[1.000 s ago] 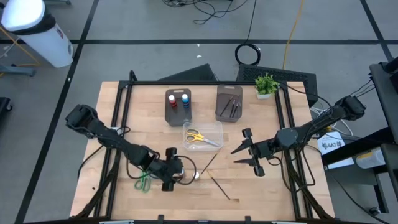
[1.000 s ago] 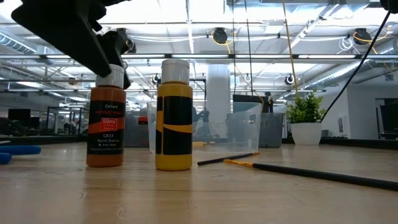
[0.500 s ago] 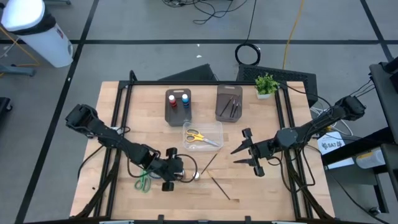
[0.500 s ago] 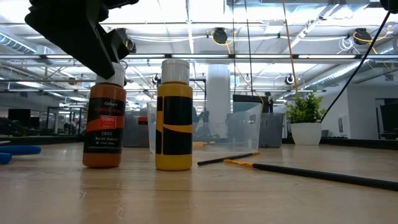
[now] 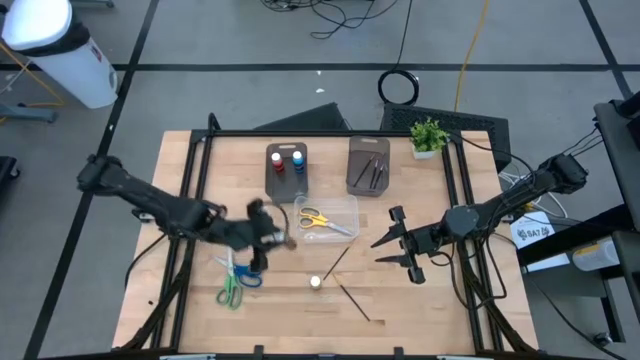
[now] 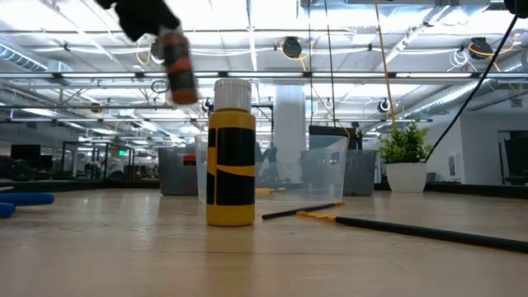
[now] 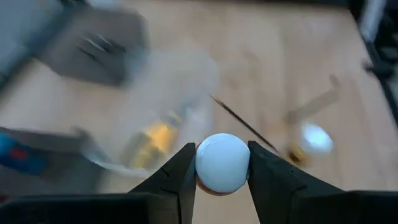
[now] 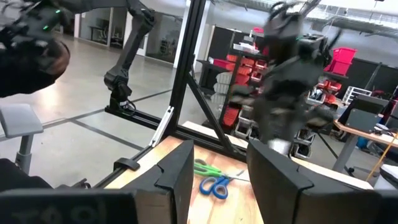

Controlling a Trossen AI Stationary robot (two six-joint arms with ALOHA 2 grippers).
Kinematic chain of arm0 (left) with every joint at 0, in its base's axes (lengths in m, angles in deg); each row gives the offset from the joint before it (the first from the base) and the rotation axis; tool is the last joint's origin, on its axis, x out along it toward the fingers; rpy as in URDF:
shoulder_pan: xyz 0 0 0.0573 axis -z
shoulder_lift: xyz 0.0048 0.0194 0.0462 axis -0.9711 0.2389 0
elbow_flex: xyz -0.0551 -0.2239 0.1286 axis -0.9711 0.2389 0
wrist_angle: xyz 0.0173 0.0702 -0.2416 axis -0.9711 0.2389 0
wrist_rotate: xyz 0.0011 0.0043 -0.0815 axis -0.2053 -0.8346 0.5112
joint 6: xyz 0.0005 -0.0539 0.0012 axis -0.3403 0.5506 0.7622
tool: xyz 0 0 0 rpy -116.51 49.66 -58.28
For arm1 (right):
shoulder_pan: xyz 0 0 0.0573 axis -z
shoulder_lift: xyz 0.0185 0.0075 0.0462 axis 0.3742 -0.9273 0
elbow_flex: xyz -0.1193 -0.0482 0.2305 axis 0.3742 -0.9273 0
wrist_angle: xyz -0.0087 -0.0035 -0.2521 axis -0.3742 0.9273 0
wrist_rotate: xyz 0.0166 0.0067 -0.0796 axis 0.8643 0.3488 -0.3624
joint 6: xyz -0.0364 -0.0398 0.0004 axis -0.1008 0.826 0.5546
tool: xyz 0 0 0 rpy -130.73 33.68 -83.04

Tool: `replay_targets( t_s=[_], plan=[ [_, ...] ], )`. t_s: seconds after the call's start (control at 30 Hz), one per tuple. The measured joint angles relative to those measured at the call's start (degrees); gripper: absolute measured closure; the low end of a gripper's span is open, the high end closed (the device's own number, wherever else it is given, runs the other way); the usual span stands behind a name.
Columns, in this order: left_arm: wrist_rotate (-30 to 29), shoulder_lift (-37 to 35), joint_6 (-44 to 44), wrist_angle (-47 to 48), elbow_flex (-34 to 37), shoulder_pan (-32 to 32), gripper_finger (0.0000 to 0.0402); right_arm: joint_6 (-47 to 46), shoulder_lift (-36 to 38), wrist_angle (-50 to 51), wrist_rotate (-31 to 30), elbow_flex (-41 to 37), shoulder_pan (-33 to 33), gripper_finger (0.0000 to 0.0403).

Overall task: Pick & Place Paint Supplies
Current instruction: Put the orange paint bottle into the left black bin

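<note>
We see the left gripper (image 7: 222,180) clamped on a white-capped brown bottle (image 6: 176,62), lifted at the low view's upper left. The right gripper (image 5: 400,243) hangs spread at right. A yellow bottle (image 6: 231,154) stands centre.

The table (image 5: 200,170) is pale wood with a visible grain and a faint sheen in the low view. On it, the yellow bottle (image 6: 231,153) looks like smooth glossy plastic with a white cap. The box (image 5: 326,222) beside the trays (image 5: 368,165) is clear, shiny plastic; the trays are matt dark grey. The cap (image 7: 222,163) of the lifted bottle is smooth, glossy white between matt black fingers (image 7: 180,175). The brush (image 6: 429,231) near the yellow bottle is matt and dark.
</note>
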State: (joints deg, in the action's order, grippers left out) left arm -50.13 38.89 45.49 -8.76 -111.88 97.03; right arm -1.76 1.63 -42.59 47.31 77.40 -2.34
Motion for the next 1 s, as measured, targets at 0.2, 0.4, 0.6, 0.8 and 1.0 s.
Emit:
replay_targets(
  t_s=[0.2,0.4,0.6,0.8,1.0],
  plan=[
    [-2.53,-6.27,-6.34,0.16,-0.02,-10.10,0.0278,0.03,0.00,0.14,-0.02,0.00,0.02,0.0268],
    [-1.98,-6.25,-7.61,0.24,-0.02,-22.13,0.0278,1.13,0.00,0.22,-0.02,0.00,0.02,0.0268],
    [1.53,-1.27,-6.94,-0.56,-0.02,-30.66,0.0278,1.11,0.00,0.25,-0.02,0.00,0.02,0.0268],
    [5.11,4.81,-4.79,-3.10,-0.02,-34.62,0.0278,1.11,0.00,0.51,-0.02,0.00,0.02,0.0268],
    [6.07,10.11,-2.62,-5.66,-0.02,-35.84,0.0278,1.12,0.00,0.59,-0.02,0.00,0.02,0.0268]
  ],
)
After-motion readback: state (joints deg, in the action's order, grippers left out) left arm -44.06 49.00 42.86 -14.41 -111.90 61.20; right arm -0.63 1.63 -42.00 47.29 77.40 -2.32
